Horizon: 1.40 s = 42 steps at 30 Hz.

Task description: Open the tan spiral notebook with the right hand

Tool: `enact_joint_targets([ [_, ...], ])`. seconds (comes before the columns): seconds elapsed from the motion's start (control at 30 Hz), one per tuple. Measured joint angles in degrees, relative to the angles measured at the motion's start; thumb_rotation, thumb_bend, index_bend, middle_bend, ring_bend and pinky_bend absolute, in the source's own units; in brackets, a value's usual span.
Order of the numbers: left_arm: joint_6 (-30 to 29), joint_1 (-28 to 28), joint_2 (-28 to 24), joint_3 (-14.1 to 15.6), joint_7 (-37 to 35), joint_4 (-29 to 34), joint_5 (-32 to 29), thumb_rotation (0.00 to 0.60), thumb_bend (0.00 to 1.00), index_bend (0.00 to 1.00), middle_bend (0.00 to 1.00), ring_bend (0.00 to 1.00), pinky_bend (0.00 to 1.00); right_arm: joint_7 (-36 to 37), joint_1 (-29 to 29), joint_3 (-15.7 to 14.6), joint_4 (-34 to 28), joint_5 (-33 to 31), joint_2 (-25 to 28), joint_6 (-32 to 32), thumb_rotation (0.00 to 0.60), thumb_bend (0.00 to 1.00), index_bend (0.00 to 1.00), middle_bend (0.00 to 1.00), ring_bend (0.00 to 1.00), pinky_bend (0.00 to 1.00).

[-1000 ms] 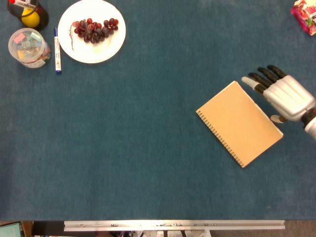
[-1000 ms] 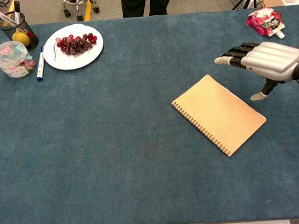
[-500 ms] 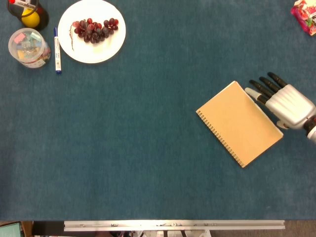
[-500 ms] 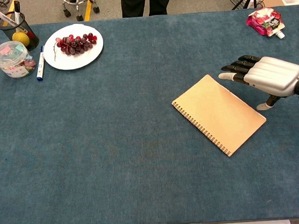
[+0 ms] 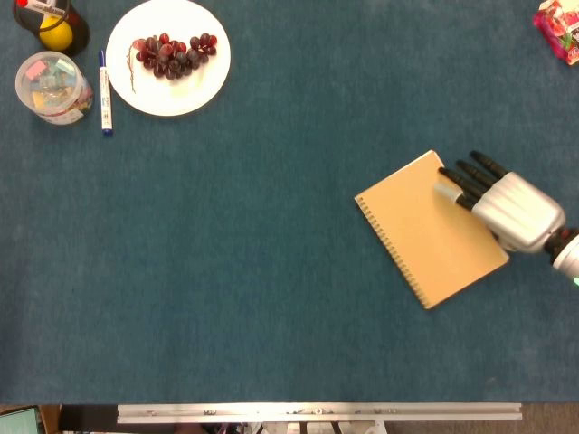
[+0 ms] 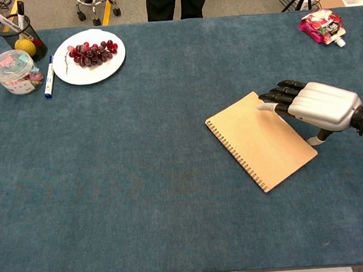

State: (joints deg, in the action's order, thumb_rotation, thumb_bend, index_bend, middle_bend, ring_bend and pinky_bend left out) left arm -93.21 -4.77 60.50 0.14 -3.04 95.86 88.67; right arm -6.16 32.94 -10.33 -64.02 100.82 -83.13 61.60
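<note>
Tan spiral notebook (image 5: pixel 430 229) lying closed and flat on the blue tabletop (image 5: pixel 271 271), well apart from the white plate (image 5: pixel 168 56) of grapes (image 5: pixel 172 52) and far to the plate's right and nearer the robot, its coil edge facing toward the plate's side; compared with a second ago the notebook is sitting slightly rotated and shifted toward the plate, while the right hand (image 6: pixel 313 105), then hovering off the far-right edge, is now reaching over the cover's far corner; this is suggesting that contact has begun and is nudging the book rather than lifting the cover, so the opening itself is not yet under way. Right hand is lying palm down with fingers (image 5: pixel 461 181) extended and slightly apart, gripping nothing; the fingertips are appearing to rest on the cover near its free edge, opposite the coil; the thumb (image 6: pixel 319 140) is showing below the hand, just beside the notebook's edge. Left hand is not appearing in either view.
</note>
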Motion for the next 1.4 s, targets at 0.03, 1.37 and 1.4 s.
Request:
enact_joint_targets([
  [0.03, 0.0, 0.0, 0.0, 0.0, 0.0, -0.1, 0.0, 0.6, 0.41, 0.19, 0.15, 0.12, 0.06, 0.3, 0.1, -0.2, -0.6, 0.6, 0.0, 0.4, 0.6, 0.0, 0.0, 0.0, 0.0, 0.01],
  [1.37, -0.5, -0.3, -0.2, 0.2, 1.0, 0.8, 0.5, 0.6, 0.41, 0.19, 0.15, 0.12, 0.06, 4.6, 6.4, 2.1, -12.9, 2.4, 3.4, -2.5, 0.6, 0.07, 0.27, 0.26, 0.02, 0.01],
  [1.4, -0.4, -0.3, -0.2, 0.3, 1.0, 0.9, 0.6, 0.6, 0.41, 0.19, 0.15, 0.12, 0.06, 4.7, 6.0, 1.6, -11.9, 3.0, 3.1, -1.6, 0.6, 0.07, 0.28, 0.26, 0.02, 0.01],
])
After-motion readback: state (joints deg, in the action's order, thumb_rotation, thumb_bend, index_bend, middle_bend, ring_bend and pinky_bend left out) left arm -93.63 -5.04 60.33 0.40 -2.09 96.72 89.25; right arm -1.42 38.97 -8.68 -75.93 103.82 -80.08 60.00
